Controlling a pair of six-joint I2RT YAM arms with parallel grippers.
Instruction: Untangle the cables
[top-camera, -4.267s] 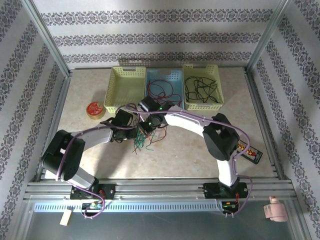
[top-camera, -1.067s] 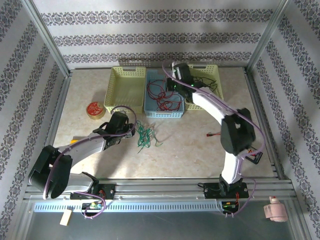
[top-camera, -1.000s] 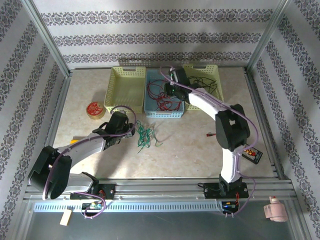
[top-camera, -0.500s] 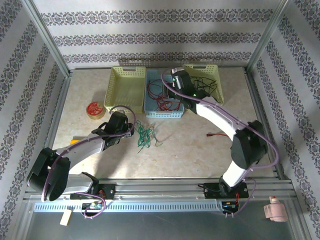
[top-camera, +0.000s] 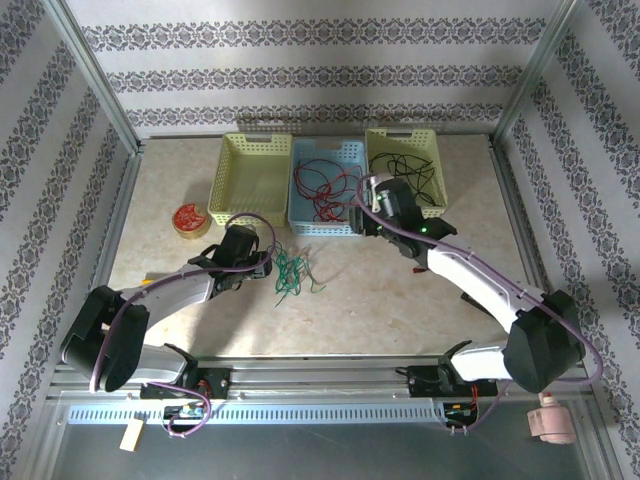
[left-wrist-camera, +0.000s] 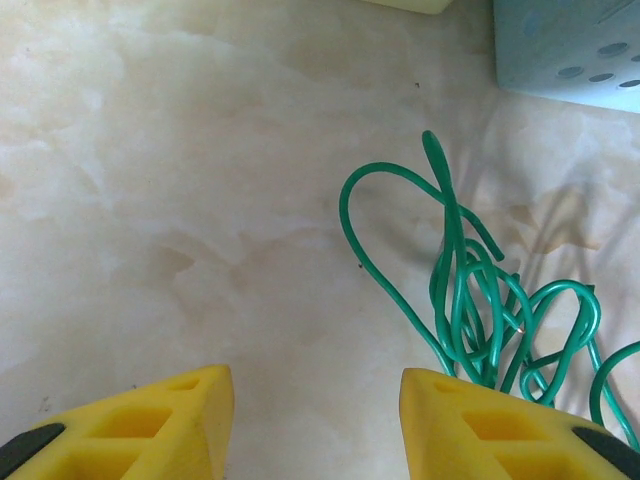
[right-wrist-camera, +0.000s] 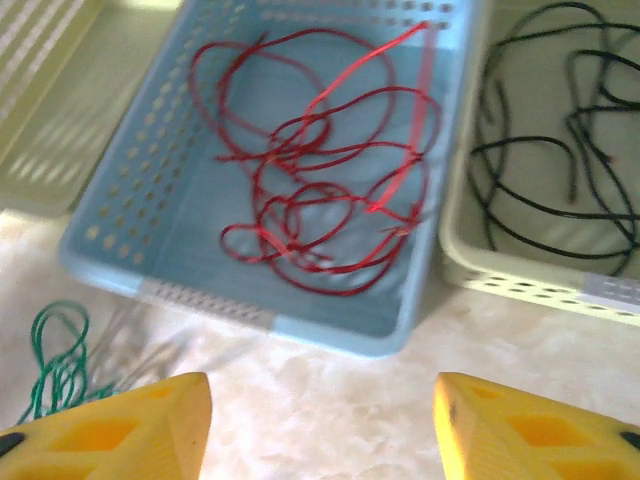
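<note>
A bundle of green cables (top-camera: 291, 273) (left-wrist-camera: 480, 310) lies on the table in front of the baskets. Red cables (top-camera: 322, 190) (right-wrist-camera: 325, 190) lie looped in the blue middle basket (top-camera: 297, 212) (right-wrist-camera: 150, 150). Black cables (top-camera: 400, 178) (right-wrist-camera: 550, 140) fill the right yellow-green basket (top-camera: 436, 205). My left gripper (top-camera: 262, 265) (left-wrist-camera: 317, 405) is open just left of the green bundle, nothing between its fingers. My right gripper (top-camera: 366, 205) (right-wrist-camera: 322, 415) is open and empty over the table in front of the blue basket.
An empty yellow-green basket (top-camera: 228, 175) stands at back left. A round red-and-yellow disc (top-camera: 189, 217) lies left of it. A small dark device (top-camera: 512, 310) and a short red piece (top-camera: 425, 268) lie at the right. Metal rails edge the table.
My right arm has drawn back from above the blue basket toward the near side, leaving the red cables in that basket. The left arm and the green bundle have barely moved.
</note>
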